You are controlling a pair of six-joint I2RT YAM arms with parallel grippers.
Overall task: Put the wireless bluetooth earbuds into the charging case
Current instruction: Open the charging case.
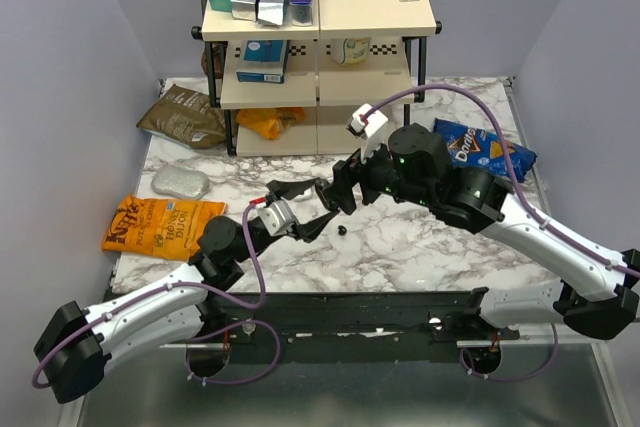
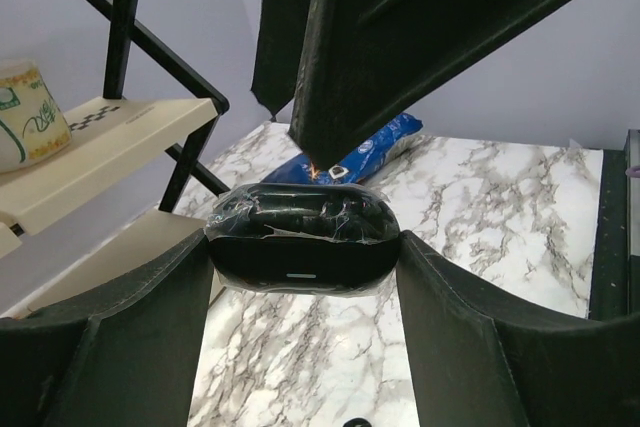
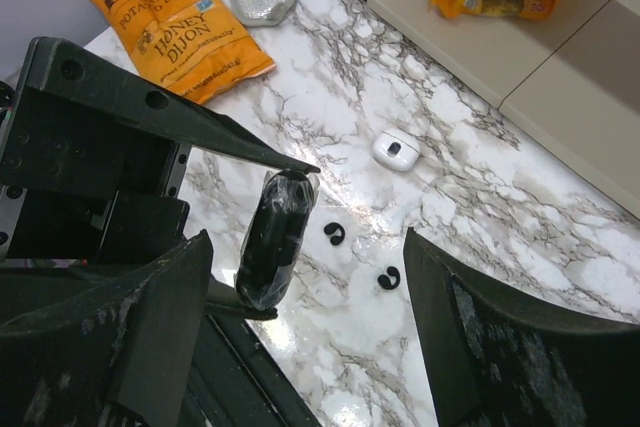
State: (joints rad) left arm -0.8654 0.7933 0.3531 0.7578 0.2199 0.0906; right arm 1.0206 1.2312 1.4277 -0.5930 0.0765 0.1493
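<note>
Marble counter (image 1: 420,247): two black earbuds (image 3: 334,234) lie loose, close together. Left claw (image 2: 302,247) clamped on black charging case (image 3: 275,237), held off counter just beside them. Right claw (image 3: 308,277) spread apart above.

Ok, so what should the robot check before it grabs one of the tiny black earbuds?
1. Is the charging case held tight by the left gripper, off the table? ok.
2. Is the right gripper open and empty? ok.
3. Are both buds in sight? ok: one earbud and the other earbud lie apart on the marble.
4. Is the case's lid open, ready for a bud? no.
5. Is the small white pod out of the way of the buds? ok.
</note>
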